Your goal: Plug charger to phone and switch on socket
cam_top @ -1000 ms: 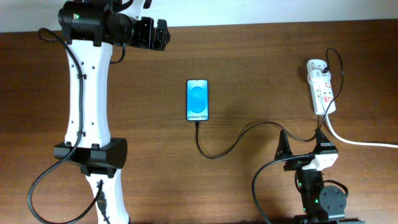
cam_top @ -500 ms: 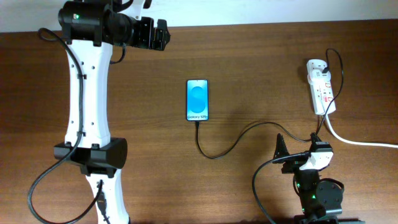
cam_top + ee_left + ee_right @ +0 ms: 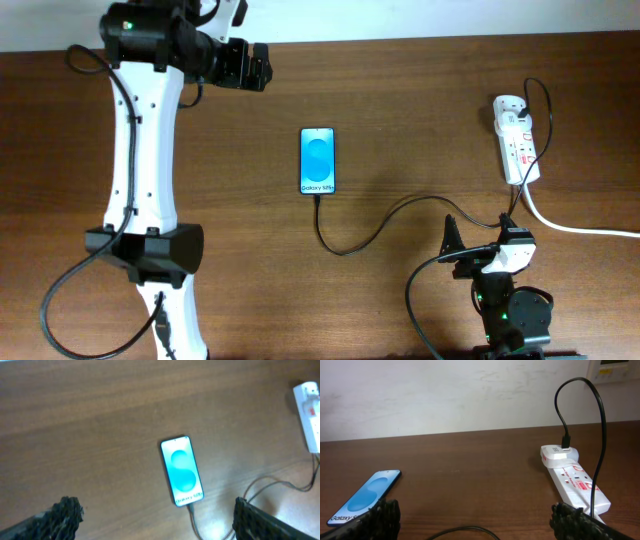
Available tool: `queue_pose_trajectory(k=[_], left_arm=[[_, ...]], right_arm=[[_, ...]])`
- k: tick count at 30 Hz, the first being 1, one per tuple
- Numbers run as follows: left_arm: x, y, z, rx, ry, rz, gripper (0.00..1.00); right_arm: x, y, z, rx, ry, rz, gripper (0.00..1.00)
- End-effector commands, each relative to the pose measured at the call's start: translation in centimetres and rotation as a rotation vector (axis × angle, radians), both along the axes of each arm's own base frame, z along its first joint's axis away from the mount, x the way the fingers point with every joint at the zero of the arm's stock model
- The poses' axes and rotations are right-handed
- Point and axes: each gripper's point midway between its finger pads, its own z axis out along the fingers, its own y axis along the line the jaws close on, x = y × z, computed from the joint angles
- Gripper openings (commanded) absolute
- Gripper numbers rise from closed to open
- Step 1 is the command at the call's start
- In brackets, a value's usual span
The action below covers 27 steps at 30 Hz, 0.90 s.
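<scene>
The phone lies flat mid-table, its blue screen lit. The thin black charger cable meets the phone's near end, loops right and runs up to the white socket at the right edge. My left gripper is open and empty, high above the table's far left. In its view the phone lies between the fingers. My right gripper is open and empty near the front edge, below the socket. Its view shows the phone, the socket and the cable.
The socket's thick white cord runs off the table's right side. A pale wall stands behind the table's far edge. The left arm's white link spans the table's left side.
My right gripper has turned a little in place. My left arm's wrist has shifted slightly. The phone, cable and socket have not moved.
</scene>
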Motion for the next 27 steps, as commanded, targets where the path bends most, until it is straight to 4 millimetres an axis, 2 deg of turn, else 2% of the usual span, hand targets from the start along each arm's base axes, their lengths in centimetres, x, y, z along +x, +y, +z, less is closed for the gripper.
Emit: queue_pose_trajectory(k=[1,4,8,12,27], left_arm=[[-0.8,-0.1,0.0,-0.011,-0.052,-0.004,0.99],[-1.6,0.0,-1.7,-0.020,-0.106,-0.005,1.00],[-4.1,0.6,-3.5,-0.021,-0.225,-0.010,1.00],[-7.3,1.1,-4.0,-0.018,-0.363,-0.030,0.99],[-16.8,3.3,-6.3,-0.032,-0.904,0.002,1.00]], right_arm=[[0.0,0.0,-0.3,0.006,0.005,-0.004,0.98],[0.0,0.0,-0.2,0.006,0.005,-0.004,0.98],[0.0,0.0,-0.3,0.006,0.005,-0.004,0.98],[0.0,0.0,-0.2,0.006,0.005,-0.004,0.98],[0.0,0.0,-0.3,0.006,0.005,-0.004,0.98]])
